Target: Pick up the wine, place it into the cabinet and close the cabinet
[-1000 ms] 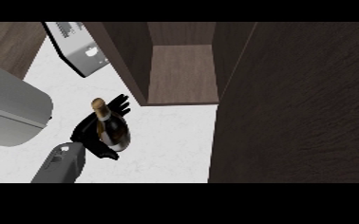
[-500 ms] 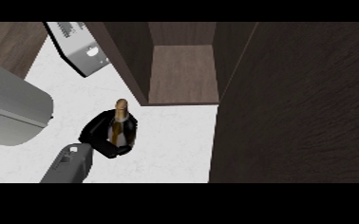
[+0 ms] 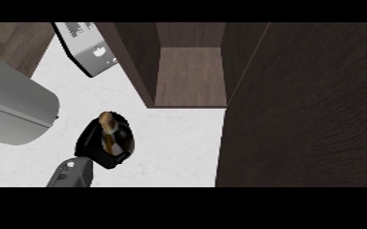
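The wine bottle is dark with a tan neck and cork end pointing up the view. It sits over the white counter, left of the cabinet. My left hand is curled round the bottle's body and hides only a little of it. The grey forearm enters from the lower left. The dark wooden cabinet stands open ahead and to the right of the bottle, its inner shelf bare. Its door stands swung out along the right side. My right hand does not show.
A large rounded grey appliance sits at the left edge, close to the held bottle. A silver appliance with knobs stands at the back left, beside the cabinet's left wall. Bare counter lies between the bottle and the door.
The fingers that were spread behind the bottle have closed round it. The bottle's neck swung right, then came back left and a little lower. The forearm has shifted slightly right.
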